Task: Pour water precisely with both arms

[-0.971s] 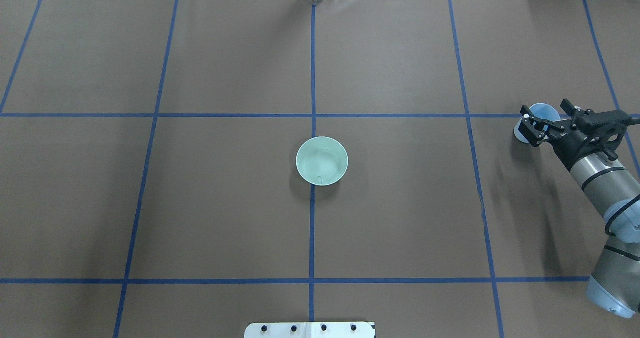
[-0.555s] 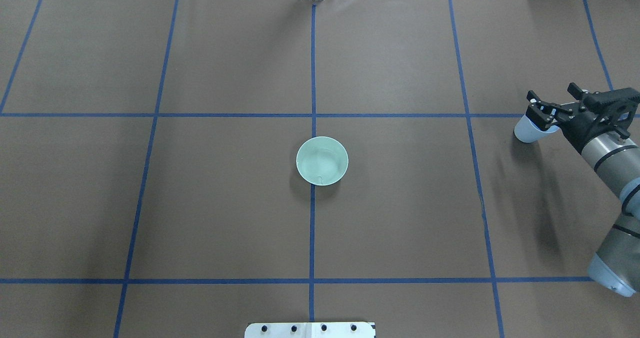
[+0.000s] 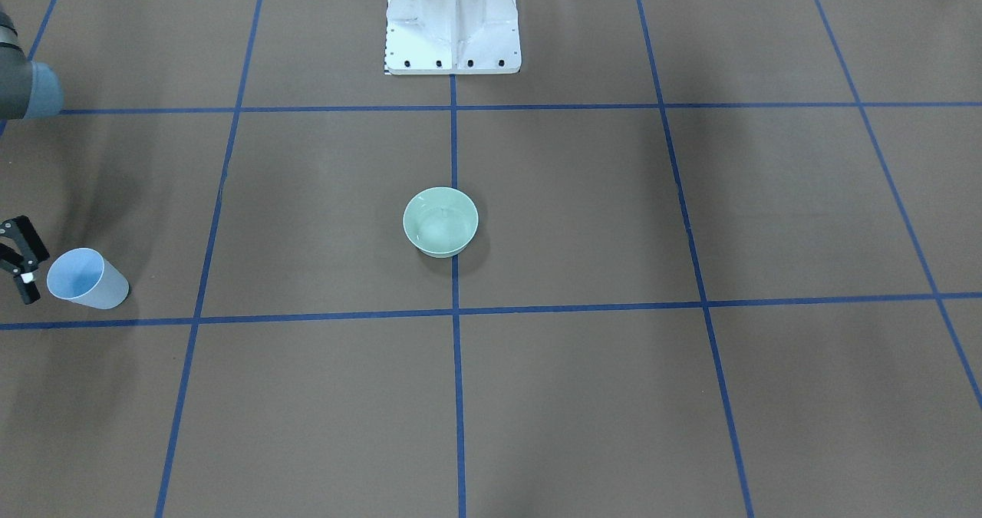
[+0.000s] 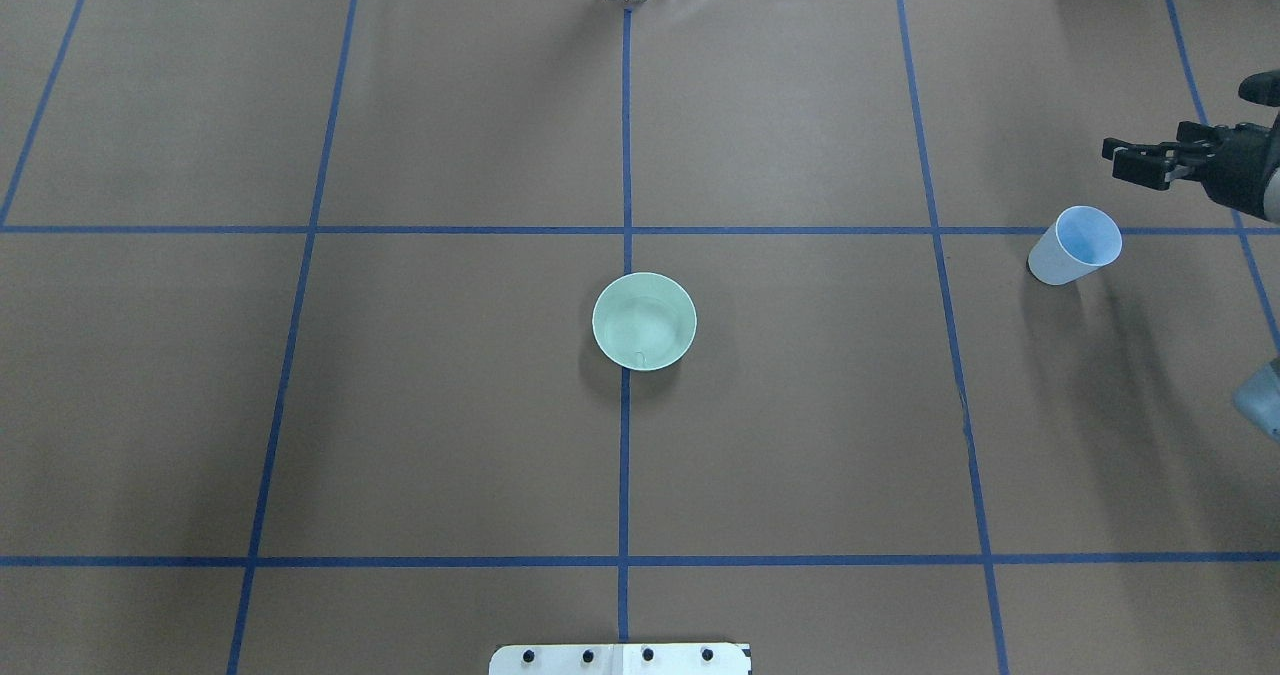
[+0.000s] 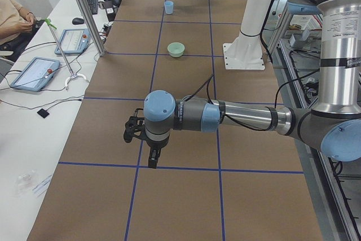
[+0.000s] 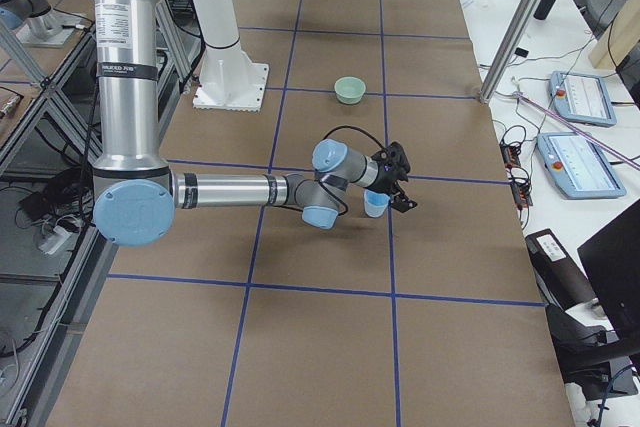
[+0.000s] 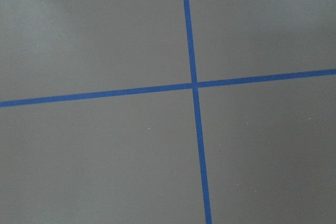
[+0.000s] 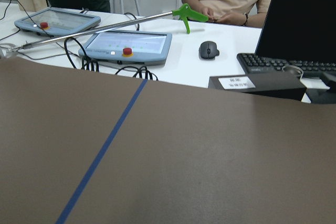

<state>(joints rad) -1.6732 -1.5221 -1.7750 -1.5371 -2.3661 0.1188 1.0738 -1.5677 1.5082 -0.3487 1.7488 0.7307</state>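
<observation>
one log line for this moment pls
right gripper open, apart from blue cup | blue cup upright | green bowl centre, holds water | left gripper state unclear

Robotics lab: brown-paper counter [image 4: 450, 105] gridded with blue tape [image 4: 626, 155]; white bolted pedestal [image 3: 453, 19] at 12 o'clock; teach pendants [image 8: 142, 43], keyboard [image 8: 268, 62], mouse [image 8: 208, 51] on side counter [image 8: 184, 69].
</observation>
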